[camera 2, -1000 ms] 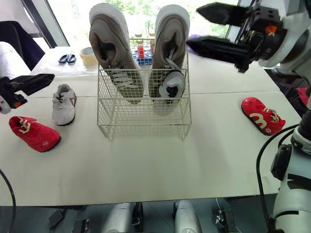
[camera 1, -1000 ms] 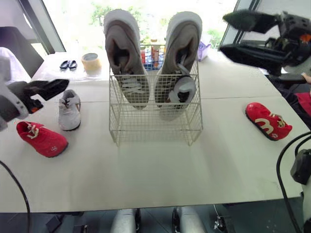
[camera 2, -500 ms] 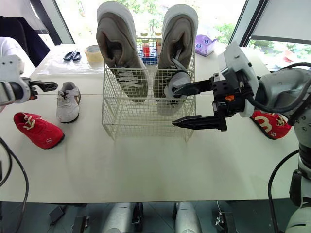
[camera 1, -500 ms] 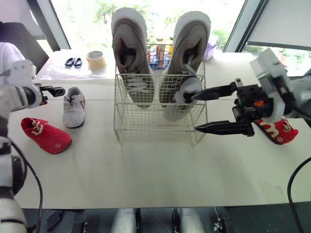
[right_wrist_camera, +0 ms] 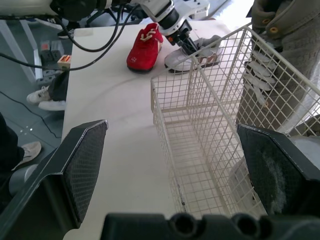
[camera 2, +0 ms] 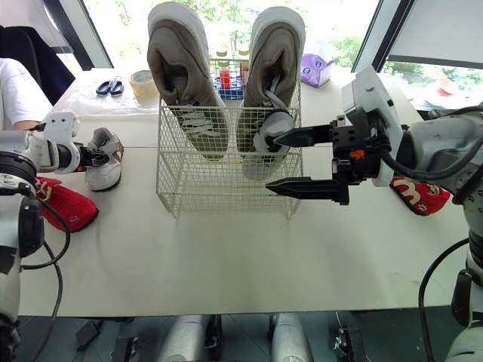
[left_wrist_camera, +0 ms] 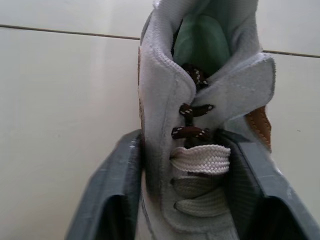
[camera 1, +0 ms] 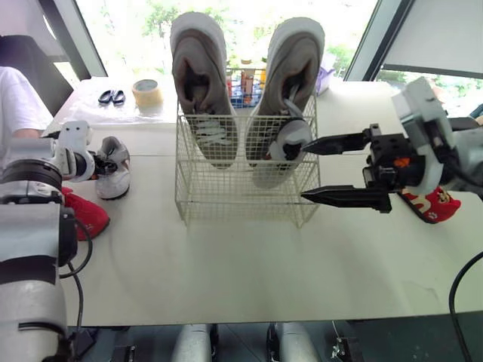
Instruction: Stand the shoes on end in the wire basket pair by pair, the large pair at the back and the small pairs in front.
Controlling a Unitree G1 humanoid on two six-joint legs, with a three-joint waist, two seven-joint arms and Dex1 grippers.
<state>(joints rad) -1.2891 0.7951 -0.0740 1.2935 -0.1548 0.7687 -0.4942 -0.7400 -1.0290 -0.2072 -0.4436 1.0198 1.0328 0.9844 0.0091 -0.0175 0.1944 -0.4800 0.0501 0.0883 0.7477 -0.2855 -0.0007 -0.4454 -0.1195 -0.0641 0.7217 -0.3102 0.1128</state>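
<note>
The wire basket (camera 1: 241,192) stands mid-table. Two large grey-brown shoes (camera 1: 198,83) (camera 1: 290,75) stand on end at its back, and one small grey shoe (camera 1: 283,147) stands in front of the right one. Its mate, a small grey shoe (camera 1: 115,160), lies on the table to the left; my left gripper (camera 1: 100,163) is closing on it, a finger (left_wrist_camera: 120,175) at each side. One red shoe (camera 1: 84,217) lies near it, another red shoe (camera 1: 432,204) at far right. My right gripper (camera 1: 304,170) hangs open at the basket's right front.
A tape roll (camera 1: 146,92) and scissors (camera 1: 110,96) lie at the back left. A blue crate with bottles (camera 1: 245,79) and a purple object (camera 2: 311,69) sit behind the basket. A person's white sleeve (camera 1: 19,98) shows at the left.
My left gripper moved in over the small grey shoe on the table and began to close on it. My right arm came down from high on the right to the basket's front, then held still.
</note>
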